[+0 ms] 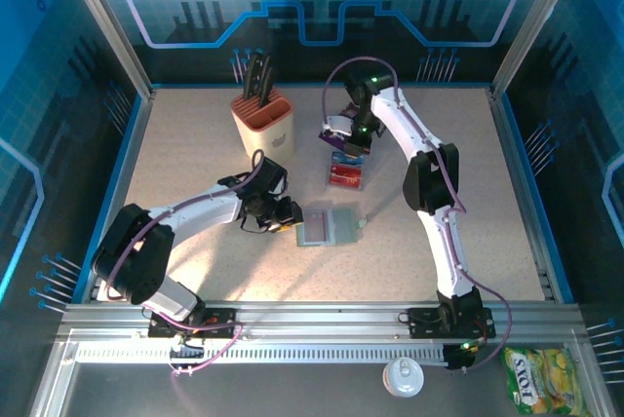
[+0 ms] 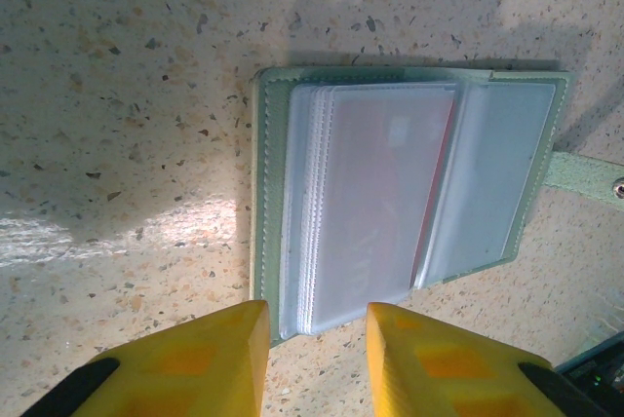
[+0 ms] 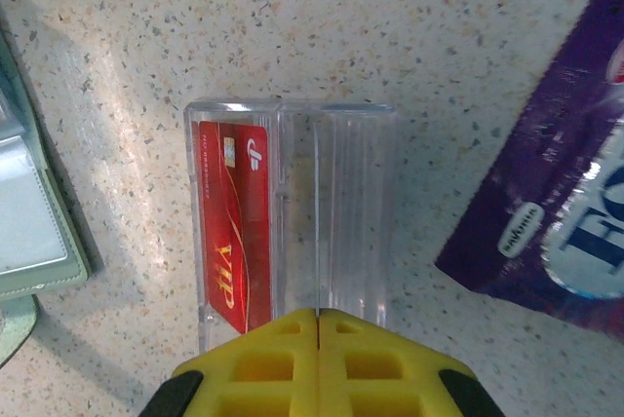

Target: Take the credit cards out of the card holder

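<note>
The left tool [image 2: 317, 318] is hovering with its yellow fingers spread, pinching nothing, right at the near edge of the card holder [image 2: 390, 193], which is lying open and flat on the table [image 2: 117, 144]. Its clear sleeves [image 2: 375, 203] are showing a pinkish tint, possibly a card waiting inside, though the plastic is blurring it too much to tell. The right tool [image 3: 318, 324] is sitting with fingers pressed together, holding something thin, over a clear tray [image 3: 341, 203] where a red card [image 3: 234, 222] is lying — so at least one is out. A purple packet [image 3: 556, 193] is lying just beside the tray. I am judging the task partly done.
</note>
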`<state>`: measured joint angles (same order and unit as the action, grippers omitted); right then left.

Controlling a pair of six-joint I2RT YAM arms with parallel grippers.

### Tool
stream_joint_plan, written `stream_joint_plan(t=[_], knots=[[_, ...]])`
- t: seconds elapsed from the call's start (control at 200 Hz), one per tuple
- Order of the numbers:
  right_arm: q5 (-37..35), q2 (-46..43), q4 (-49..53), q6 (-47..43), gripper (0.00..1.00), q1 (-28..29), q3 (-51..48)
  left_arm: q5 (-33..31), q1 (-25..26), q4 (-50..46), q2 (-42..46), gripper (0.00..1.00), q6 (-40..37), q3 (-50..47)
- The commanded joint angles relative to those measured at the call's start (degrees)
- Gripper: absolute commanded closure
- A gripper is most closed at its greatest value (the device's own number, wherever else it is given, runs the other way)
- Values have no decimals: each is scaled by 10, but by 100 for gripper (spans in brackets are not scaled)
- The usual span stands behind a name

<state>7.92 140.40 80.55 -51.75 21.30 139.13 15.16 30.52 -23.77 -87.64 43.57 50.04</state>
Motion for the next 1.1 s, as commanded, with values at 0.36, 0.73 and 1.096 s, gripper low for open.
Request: stream_joint_plan(t=[0.36, 0.73, 1.096], knots=[[37, 30, 39, -19, 100, -12, -10, -7, -4, -19, 3, 67, 4, 2], [46, 37, 36, -3, 93, -12, -12, -9, -5, -23, 8, 67, 5, 4], [53, -84, -88, 73, 71, -9, -85, -9, -4, -20, 8, 66, 6, 0]])
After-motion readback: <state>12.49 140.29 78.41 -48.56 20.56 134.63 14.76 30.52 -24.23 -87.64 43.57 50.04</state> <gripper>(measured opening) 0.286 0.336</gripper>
